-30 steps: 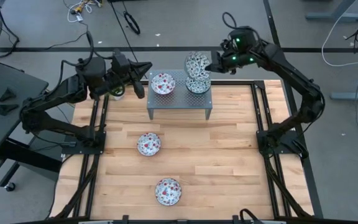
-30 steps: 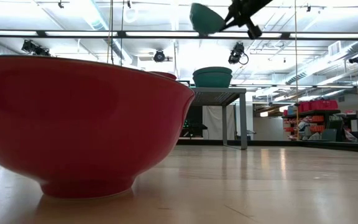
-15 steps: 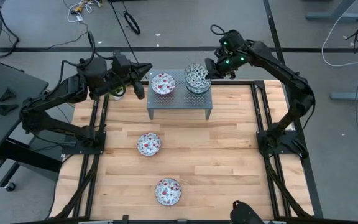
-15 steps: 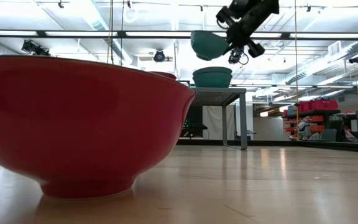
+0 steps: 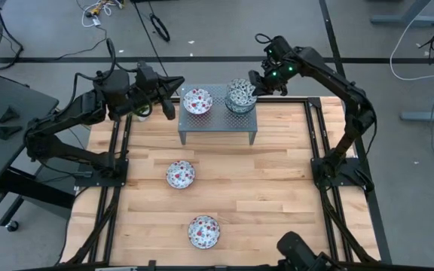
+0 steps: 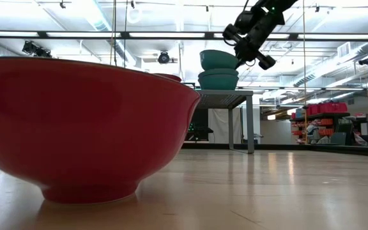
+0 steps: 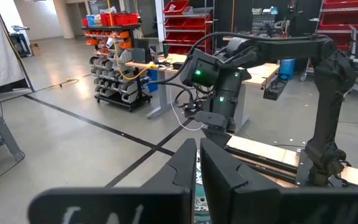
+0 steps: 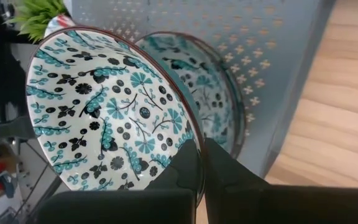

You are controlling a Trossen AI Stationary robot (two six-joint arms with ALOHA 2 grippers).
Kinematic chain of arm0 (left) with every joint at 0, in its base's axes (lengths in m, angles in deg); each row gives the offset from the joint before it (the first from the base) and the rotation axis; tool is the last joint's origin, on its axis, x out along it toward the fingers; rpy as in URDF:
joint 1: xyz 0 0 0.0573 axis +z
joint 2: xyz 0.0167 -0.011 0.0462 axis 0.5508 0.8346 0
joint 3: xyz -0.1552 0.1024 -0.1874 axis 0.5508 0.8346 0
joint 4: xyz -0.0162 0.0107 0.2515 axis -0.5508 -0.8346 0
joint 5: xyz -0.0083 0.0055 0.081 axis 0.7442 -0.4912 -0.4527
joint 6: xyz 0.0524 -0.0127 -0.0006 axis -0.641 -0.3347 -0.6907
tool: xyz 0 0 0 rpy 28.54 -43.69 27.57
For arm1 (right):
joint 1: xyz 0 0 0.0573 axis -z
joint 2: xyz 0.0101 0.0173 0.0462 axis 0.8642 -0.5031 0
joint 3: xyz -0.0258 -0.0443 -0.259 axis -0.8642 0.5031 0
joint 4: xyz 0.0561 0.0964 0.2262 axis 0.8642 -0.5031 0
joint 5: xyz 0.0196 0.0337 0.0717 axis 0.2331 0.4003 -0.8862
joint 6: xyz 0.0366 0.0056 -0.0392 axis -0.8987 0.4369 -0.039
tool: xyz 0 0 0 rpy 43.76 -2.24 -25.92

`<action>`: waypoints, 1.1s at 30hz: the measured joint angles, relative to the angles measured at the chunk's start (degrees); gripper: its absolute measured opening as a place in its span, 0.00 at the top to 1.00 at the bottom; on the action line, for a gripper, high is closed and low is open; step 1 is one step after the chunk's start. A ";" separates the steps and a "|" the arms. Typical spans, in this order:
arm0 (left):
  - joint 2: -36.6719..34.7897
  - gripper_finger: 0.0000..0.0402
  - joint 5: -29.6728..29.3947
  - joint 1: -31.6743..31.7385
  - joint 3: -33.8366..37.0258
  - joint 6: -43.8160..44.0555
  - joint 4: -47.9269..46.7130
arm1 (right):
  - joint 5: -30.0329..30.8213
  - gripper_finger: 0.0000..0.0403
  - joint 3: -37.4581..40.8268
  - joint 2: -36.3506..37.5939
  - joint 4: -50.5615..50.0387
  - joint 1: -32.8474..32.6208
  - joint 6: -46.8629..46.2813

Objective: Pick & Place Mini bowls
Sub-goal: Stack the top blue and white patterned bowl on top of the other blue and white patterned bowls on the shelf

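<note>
Over the grey stand [image 5: 217,124], the right gripper [image 5: 256,84] pinches a teal bowl's [image 5: 239,92] rim, stacking it onto another.

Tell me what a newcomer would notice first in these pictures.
First, the right gripper, shut on the rim of a green-teal bowl, holding it tilted just above another green-teal bowl on the grey perforated stand at the table's far edge. Next, the low view is filled by a red bowl right at the lens. The left gripper waits beside the stand, shut and empty.
</note>
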 joint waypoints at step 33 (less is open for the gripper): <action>0.24 0.93 0.00 0.00 0.02 1.47 0.00 | 3.44 1.00 0.04 -0.72 0.91 -1.84 -0.37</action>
